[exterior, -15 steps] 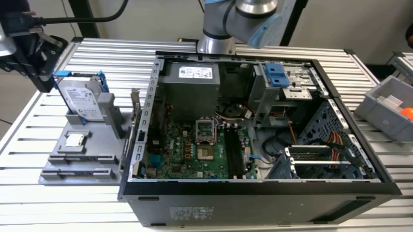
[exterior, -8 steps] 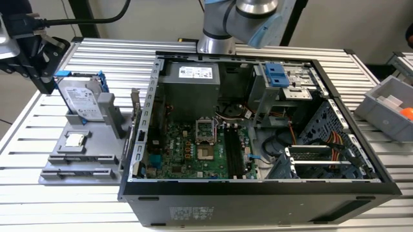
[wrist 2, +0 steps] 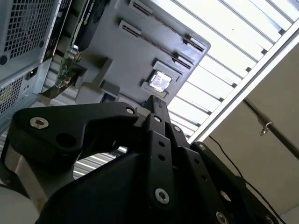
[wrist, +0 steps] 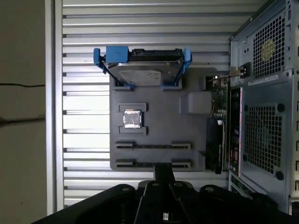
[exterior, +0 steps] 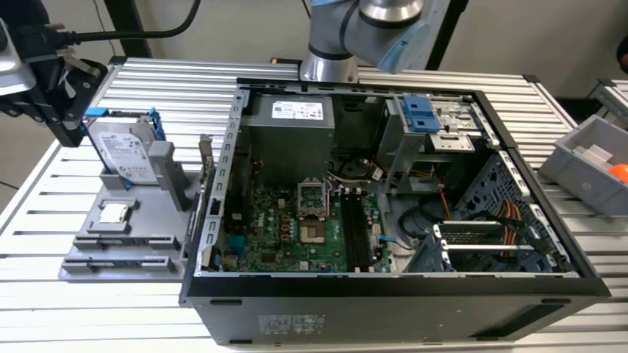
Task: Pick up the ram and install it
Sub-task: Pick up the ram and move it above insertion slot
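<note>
Ram not seated: mobo slots (exterior: pixel 355 232) are empty. End effector (exterior: pixel 67 136), exterior view's upper left, hangs beside hard drive (exterior: pixel 123 151) above grey tray (exterior: pixel 147 228), fingers together, nothing visibly held.

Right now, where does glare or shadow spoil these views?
Second wrist view: the ribbed aluminium table top washes out white and the small square silver chip glints. First wrist view: the same top glares beside the grey tray. Exterior view: even light, though the open black computer case is dim inside.
</note>
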`<state>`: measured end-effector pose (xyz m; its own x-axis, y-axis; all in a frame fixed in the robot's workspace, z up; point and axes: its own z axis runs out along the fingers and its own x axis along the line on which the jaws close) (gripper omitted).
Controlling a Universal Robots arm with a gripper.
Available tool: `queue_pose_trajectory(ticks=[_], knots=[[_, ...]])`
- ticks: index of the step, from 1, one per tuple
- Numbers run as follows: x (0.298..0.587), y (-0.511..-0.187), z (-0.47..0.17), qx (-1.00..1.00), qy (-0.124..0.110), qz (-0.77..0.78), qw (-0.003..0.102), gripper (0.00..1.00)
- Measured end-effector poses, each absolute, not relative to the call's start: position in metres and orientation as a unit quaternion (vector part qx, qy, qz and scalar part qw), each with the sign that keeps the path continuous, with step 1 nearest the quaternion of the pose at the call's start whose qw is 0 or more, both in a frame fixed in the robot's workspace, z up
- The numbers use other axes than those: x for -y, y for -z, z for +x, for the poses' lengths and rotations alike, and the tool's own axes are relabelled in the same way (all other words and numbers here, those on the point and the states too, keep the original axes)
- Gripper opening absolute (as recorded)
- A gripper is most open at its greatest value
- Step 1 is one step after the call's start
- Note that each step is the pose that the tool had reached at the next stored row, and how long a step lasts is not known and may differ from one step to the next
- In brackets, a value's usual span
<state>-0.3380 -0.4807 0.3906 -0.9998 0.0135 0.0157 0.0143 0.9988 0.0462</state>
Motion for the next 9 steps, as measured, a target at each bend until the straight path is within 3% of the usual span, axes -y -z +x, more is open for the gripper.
queue_pose_trajectory(ticks=[9], knots=[[0.493,-0.39,-0.338,1.0,0.023,0.002,0.008,0.0]])
